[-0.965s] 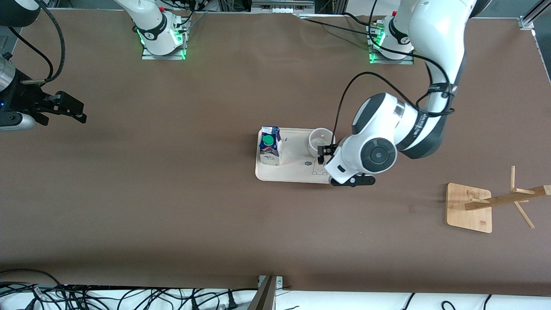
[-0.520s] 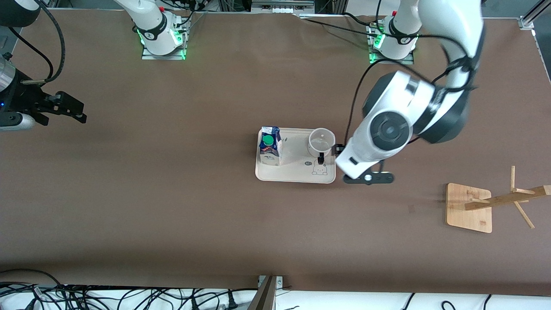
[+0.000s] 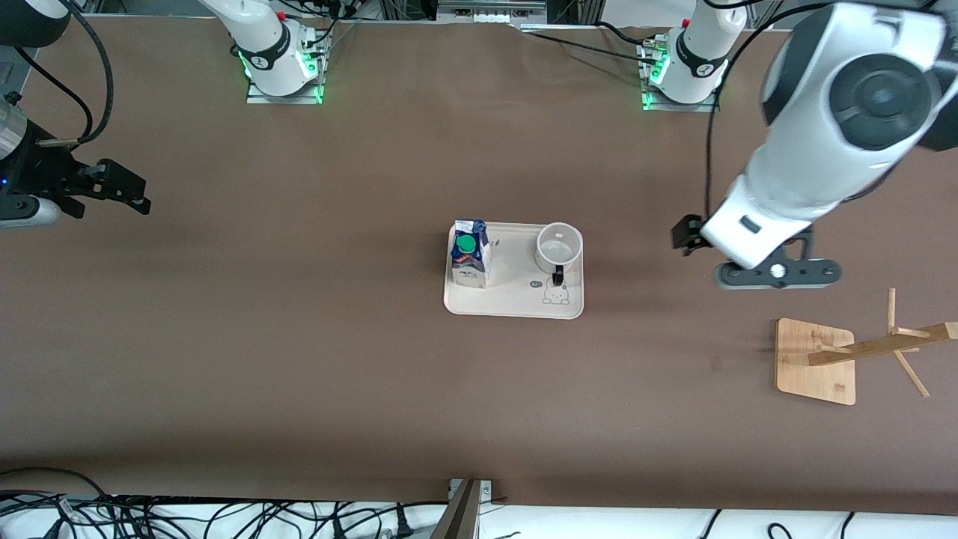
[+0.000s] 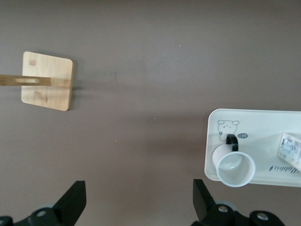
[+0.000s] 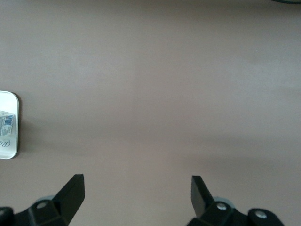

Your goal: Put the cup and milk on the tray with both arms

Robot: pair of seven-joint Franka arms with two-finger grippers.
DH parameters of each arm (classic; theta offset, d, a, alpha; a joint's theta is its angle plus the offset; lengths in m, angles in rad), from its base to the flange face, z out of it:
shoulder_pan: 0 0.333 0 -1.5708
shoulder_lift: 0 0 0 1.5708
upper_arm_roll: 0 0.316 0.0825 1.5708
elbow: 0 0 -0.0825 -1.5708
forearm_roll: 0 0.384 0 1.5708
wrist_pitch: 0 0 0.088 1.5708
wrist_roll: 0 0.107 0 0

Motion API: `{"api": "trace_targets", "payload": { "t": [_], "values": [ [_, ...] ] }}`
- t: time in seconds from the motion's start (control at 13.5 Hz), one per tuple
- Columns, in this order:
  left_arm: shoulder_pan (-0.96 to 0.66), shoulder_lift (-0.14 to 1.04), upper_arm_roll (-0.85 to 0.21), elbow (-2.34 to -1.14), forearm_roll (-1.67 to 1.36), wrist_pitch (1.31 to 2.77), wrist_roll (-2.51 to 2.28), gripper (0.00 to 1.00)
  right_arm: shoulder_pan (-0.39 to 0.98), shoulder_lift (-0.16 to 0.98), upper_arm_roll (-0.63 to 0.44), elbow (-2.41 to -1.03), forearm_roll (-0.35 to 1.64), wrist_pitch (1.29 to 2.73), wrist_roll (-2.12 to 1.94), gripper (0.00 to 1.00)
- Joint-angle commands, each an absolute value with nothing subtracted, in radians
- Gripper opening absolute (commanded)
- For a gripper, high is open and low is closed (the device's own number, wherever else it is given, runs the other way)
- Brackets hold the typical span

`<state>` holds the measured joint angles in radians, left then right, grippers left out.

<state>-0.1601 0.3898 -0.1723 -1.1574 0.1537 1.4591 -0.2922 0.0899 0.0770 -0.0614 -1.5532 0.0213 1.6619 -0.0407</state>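
Observation:
The cream tray (image 3: 516, 298) lies mid-table. On it the blue-and-white milk (image 3: 470, 256) with its green cap stands at the end toward the right arm. The white cup (image 3: 558, 247) stands upright at the end toward the left arm, its black handle turned to the front camera. My left gripper (image 3: 685, 235) hangs open and holds nothing, over bare table between the tray and the wooden rack. The left wrist view shows its wide gap (image 4: 139, 188), with the tray (image 4: 256, 129), cup (image 4: 235, 168) and milk (image 4: 290, 148) off to one side. At its own end of the table the right gripper (image 3: 138, 196) waits, open (image 5: 137, 188) over bare table.
A wooden rack with a square base (image 3: 816, 361) and a slanted pole stands near the left arm's end, nearer the front camera than the tray, and its base (image 4: 47, 81) also shows in the left wrist view. Cables lie along the table's near edge. The tray's corner (image 5: 8, 143) shows in the right wrist view.
My left gripper has let go of the cup's handle, risen and swung away from the tray toward the left arm's end. The cup stays on the tray. The right arm has not moved.

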Motion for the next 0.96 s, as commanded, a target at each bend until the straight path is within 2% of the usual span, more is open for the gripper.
{"api": "trace_targets", "payload": {
  "t": [0.0,0.22,0.37,0.52,0.67,0.89],
  "values": [
    [-0.123,0.292,-0.158,-1.280,0.138,1.457,-0.183,1.00,0.080,0.081,-0.052,-1.536,0.017,1.646,-0.038,1.00],
    [-0.123,0.137,-0.026,-1.500,-0.007,1.557,-0.140,1.00,0.080,0.081,-0.052,-1.536,0.017,1.646,-0.038,1.00],
    [-0.123,0.104,0.018,-1.540,-0.009,1.569,-0.051,1.00,0.078,0.081,-0.052,-1.536,0.017,1.646,-0.038,1.00],
    [-0.115,0.078,0.020,-1.566,-0.005,1.572,-0.051,1.00,0.078,0.081,-0.052,-1.536,0.017,1.646,-0.038,1.00],
    [-0.089,0.045,0.018,-1.630,-0.009,1.644,-0.049,1.00,0.078,0.081,-0.052,-1.536,0.017,1.646,-0.038,1.00],
    [-0.083,0.034,0.006,-1.641,0.011,1.657,-0.070,1.00,0.078,0.081,-0.052,-1.536,0.018,1.646,-0.038,1.00]
  ]
}}
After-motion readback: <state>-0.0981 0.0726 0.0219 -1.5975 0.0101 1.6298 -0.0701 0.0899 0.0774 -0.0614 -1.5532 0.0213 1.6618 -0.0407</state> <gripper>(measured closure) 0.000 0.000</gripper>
